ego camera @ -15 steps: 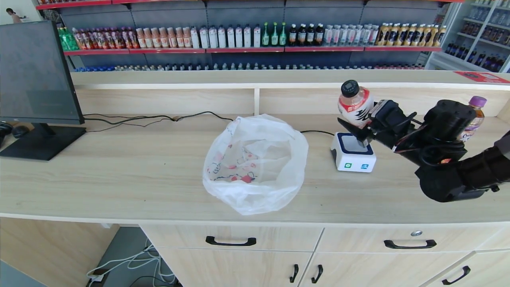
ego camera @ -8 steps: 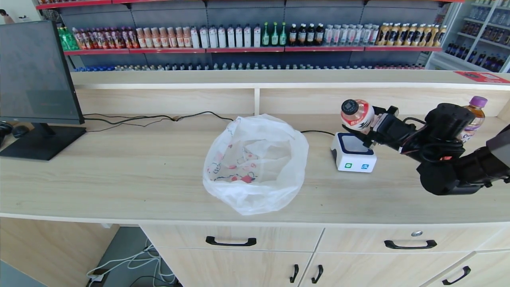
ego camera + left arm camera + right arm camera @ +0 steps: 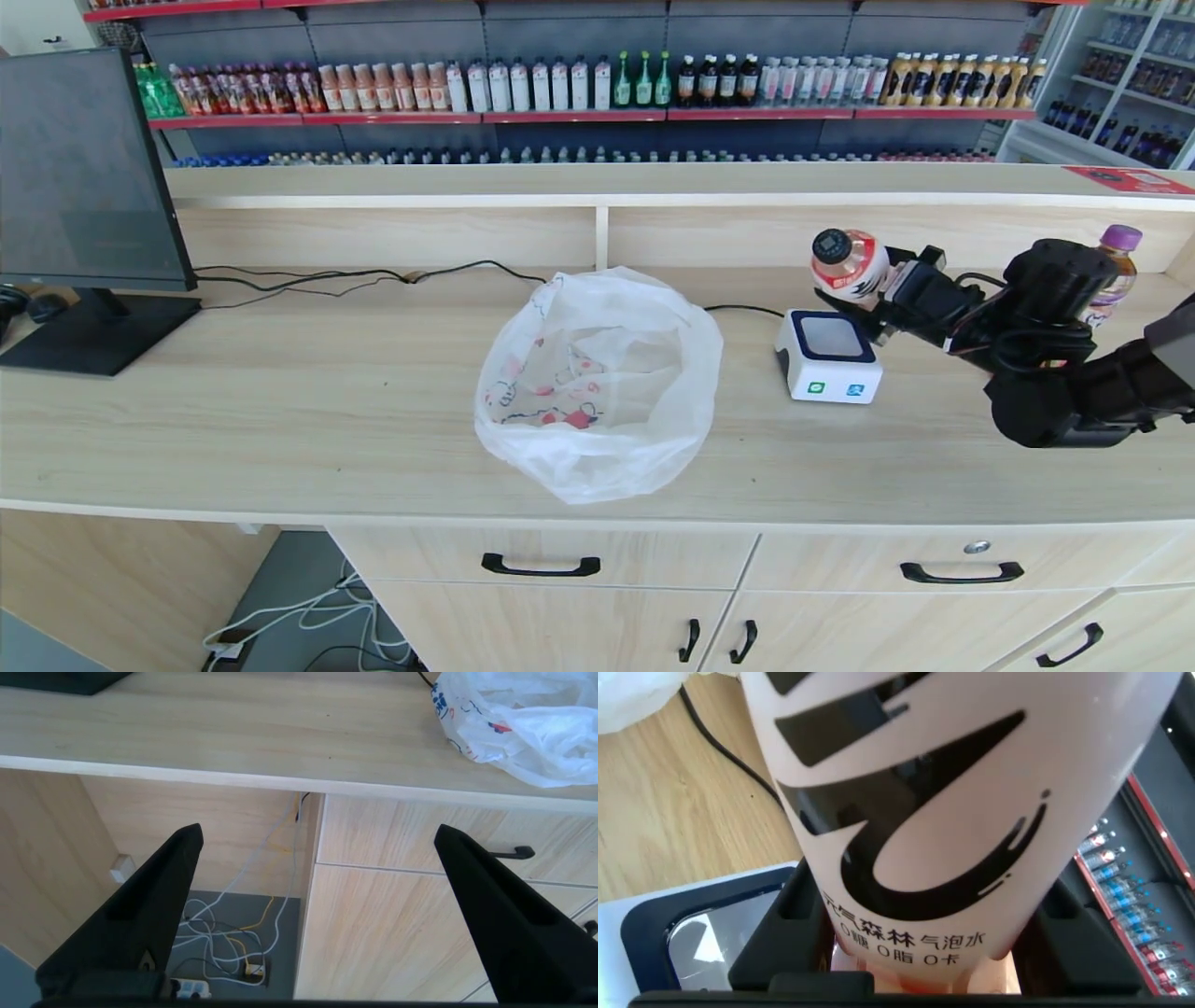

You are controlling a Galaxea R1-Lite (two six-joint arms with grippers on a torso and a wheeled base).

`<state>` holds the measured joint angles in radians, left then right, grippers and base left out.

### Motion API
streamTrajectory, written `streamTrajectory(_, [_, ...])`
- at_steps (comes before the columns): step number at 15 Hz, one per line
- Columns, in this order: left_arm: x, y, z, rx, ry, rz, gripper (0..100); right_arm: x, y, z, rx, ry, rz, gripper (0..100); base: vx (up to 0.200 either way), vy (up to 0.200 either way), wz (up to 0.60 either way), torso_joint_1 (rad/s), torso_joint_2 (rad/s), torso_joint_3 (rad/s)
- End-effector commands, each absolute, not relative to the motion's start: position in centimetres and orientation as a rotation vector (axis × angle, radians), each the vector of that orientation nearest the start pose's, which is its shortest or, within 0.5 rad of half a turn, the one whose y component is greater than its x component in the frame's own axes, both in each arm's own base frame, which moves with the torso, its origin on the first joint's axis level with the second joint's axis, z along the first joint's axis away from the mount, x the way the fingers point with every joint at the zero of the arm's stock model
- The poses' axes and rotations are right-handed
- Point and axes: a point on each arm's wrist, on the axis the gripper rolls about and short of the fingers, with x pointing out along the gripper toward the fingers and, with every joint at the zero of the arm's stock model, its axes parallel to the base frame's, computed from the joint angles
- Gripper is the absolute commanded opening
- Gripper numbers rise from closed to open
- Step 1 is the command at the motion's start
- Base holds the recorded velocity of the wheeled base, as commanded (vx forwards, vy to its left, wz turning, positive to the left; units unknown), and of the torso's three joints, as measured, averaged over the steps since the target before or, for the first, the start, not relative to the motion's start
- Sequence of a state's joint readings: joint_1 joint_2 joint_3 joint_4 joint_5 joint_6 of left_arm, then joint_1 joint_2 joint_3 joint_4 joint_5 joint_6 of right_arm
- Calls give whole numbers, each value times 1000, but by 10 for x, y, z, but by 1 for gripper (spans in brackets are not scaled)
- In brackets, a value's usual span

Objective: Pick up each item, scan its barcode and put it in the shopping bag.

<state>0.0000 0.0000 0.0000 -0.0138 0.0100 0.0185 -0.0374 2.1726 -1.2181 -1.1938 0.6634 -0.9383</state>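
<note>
A white bottle (image 3: 845, 263) with a black cap and black brush-stroke label is tipped cap-forward just behind the white scanner box (image 3: 827, 357), held in my right gripper (image 3: 885, 280), which is shut on it. Close up, the bottle (image 3: 924, 812) sits between the black fingers (image 3: 775, 943), with the scanner window (image 3: 701, 947) beneath. The crumpled white shopping bag (image 3: 599, 378) lies open at the counter's middle. My left gripper (image 3: 318, 915) hangs open below the counter's front edge, facing the cabinet doors, nothing between its fingers. The bag's corner (image 3: 523, 719) lies on the counter above it.
A purple-capped bottle (image 3: 1113, 266) stands at the counter's back right, behind my right arm. A monitor (image 3: 89, 187) on a stand occupies the far left, with black cables (image 3: 373, 275) running along the back. Drawers with black handles (image 3: 541, 565) line the front.
The right gripper has tilted the bottle from upright over the scanner to lying cap-forward, and drawn it slightly back and right, uncovering the scanner's window.
</note>
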Motion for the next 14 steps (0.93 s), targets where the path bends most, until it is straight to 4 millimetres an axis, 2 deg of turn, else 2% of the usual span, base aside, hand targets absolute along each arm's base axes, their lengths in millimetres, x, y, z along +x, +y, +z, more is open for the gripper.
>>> streamTrajectory(1, [-23, 0, 77, 18, -14, 11, 100, 425, 0, 176, -988, -516, 470, 0, 0, 0, 0, 0, 0, 0])
streamTrajectory(3, [-23, 0, 77, 17, -14, 11, 100, 424, -1, 171, -980, -499, 476, 0, 0, 0, 0, 0, 0, 0])
streamTrajectory(5, [-23, 0, 77, 17, -14, 11, 100, 418, 0, 175, -969, -495, 473, 0, 0, 0, 0, 0, 0, 0])
streamTrajectory(7, [-23, 0, 77, 15, -12, 11, 100, 396, 0, 183, -922, -467, 458, 0, 0, 0, 0, 0, 0, 0])
streamTrajectory(8, [-23, 0, 77, 15, -14, 11, 100, 375, 1, 196, -874, -459, 402, 0, 0, 0, 0, 0, 0, 0])
streamTrajectory(9, [-23, 0, 77, 15, -14, 11, 100, 363, 4, 204, -832, -467, 384, 0, 0, 0, 0, 0, 0, 0])
streamTrajectory(11, [-23, 0, 77, 15, -14, 11, 100, 337, 24, 220, -715, -476, 375, 0, 0, 0, 0, 0, 0, 0])
streamTrajectory(12, [-23, 0, 77, 15, -14, 11, 100, 333, 31, 223, -676, -474, 373, 0, 0, 0, 0, 0, 0, 0])
streamTrajectory(14, [-23, 0, 77, 15, -14, 11, 100, 307, 79, 249, -408, -502, 338, 0, 0, 0, 0, 0, 0, 0])
